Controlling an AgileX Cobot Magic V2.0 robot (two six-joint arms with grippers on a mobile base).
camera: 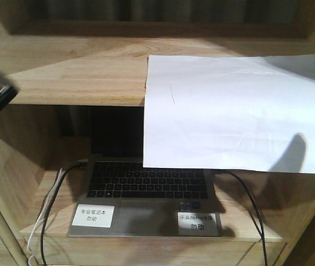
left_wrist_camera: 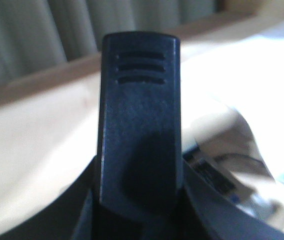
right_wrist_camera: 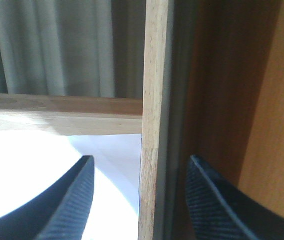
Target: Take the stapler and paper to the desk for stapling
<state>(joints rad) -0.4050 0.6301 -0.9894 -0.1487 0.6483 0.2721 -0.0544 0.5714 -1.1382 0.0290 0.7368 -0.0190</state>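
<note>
Right gripper [right_wrist_camera: 141,160]: fingers spread, with the edge of an upright shelf panel [right_wrist_camera: 151,75] seen between them. Left gripper [left_wrist_camera: 139,210]: pressed onto the black stapler [left_wrist_camera: 139,115], which stands upright in it. The paper [camera: 235,111] lies on the upper shelf [camera: 74,72], its front part hanging over the laptop [camera: 146,199] below.

Left tool [left_wrist_camera: 139,220] gripping stapler [left_wrist_camera: 139,100], right tool [right_wrist_camera: 141,165] fingers spread apart

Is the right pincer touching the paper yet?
Cannot tell. In the right wrist view the right pincer is open, the shelf upright showing between its fingers. One finger overlaps the paper, but neither contact nor gap shows.
</note>
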